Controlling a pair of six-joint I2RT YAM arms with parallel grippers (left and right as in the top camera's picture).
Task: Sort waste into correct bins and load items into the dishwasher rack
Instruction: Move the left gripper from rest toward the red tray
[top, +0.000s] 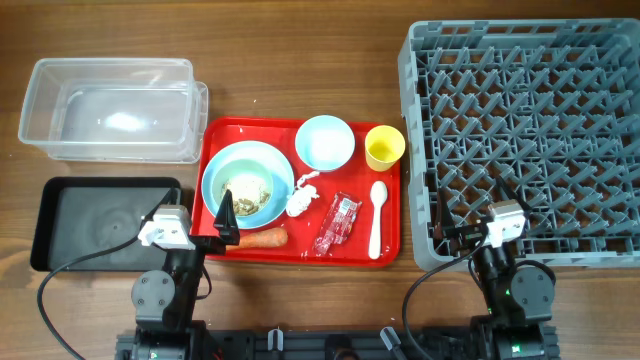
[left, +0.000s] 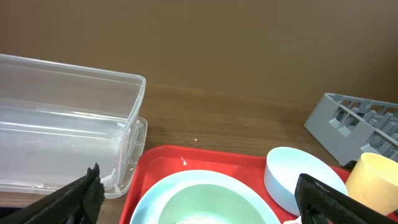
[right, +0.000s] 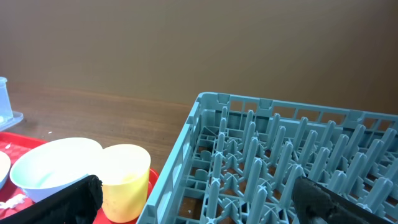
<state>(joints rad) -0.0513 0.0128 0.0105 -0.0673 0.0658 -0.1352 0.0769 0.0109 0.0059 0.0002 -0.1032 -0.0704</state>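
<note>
The left pincer (top: 228, 214) hangs over the near rim of the pale blue round bowl (top: 248, 170) that holds the brownish food scraps (top: 246, 196). Its 2 black fingers are spread wide and nothing is between them. The small orange carrot (top: 263, 238) lies on the flat red serving tray (top: 262, 128), just to the right of this pincer and a little behind its tips, toward the base of the arm. Its long axis runs from side to side, the same way the fingers open, so I judge the wrist must draw back and turn before closing across the thin body. The right pincer (right: 196, 183), also spread and empty, is at the near edge of the large square grey plastic dishwasher rack (right: 261, 101), well apart from the carrot. Of the 2 arms the left is nearer. The shallow black rectangular tray (top: 100, 225) lies just to the left of the left pincer
</note>
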